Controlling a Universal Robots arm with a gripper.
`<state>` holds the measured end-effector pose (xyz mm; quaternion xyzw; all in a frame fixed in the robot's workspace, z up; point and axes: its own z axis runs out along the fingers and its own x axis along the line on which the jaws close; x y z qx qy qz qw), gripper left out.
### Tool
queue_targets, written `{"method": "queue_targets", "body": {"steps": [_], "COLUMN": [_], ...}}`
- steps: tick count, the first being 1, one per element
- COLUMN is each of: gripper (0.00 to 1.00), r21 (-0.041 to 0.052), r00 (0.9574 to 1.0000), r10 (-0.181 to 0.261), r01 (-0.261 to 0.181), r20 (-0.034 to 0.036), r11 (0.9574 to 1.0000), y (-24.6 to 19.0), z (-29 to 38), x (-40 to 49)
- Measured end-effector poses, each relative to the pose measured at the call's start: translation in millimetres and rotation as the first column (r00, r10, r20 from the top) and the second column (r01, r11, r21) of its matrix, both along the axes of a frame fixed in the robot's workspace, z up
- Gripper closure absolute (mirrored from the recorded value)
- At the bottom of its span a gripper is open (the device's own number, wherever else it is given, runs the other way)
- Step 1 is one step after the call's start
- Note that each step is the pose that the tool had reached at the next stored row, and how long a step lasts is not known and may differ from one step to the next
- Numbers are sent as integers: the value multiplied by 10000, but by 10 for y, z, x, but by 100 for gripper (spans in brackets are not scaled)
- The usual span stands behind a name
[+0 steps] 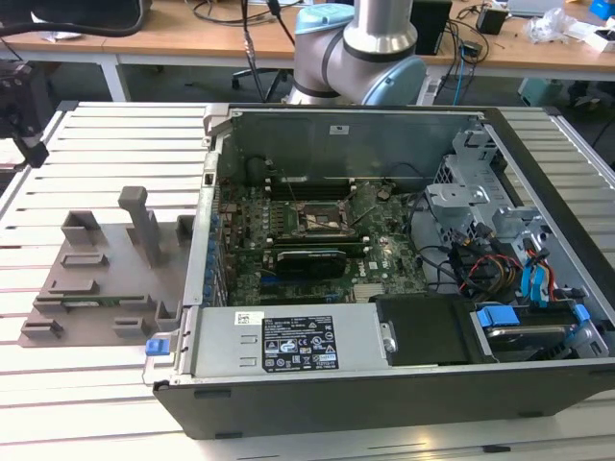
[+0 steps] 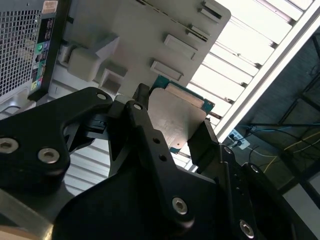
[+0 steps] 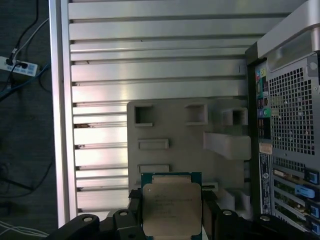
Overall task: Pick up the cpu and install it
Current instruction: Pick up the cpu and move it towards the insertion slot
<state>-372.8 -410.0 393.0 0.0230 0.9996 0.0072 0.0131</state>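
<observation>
The gripper is clamped on the cpu, its black fingers pressing two opposite edges of the chip, pale metal top facing the first wrist view. The cpu hangs above the grey holder tray, clear of it. That tray lies on the slatted worktop just beside the open computer case, on the exterior view's left. Inside the case the motherboard socket stands open

Slatted aluminium table, wooden desks along the back, dark floor, white power strip on it
</observation>
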Motion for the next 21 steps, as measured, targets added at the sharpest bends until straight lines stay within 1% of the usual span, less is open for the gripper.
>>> {"method": "queue_targets", "body": {"steps": [7,9,11,12,17,18,21], "gripper": [45,45,45,45,45,45,45], "r21": [0,-1,-1,0,0,-1,0], "r00": [10000,10000,10000,10000,10000,10000,10000], "r10": [-1,0,0,0,0,0,0], "r01": [1,0,0,0,0,0,0], "r20": [0,0,0,-1,-1,-3,-3], "r11": [10000,10000,10000,10000,10000,10000,10000], "y": [0,0,0,0,0,0,0], "z": [0,0,0,0,0,1,0], "x": [118,184,218,253,360,408,508]}}
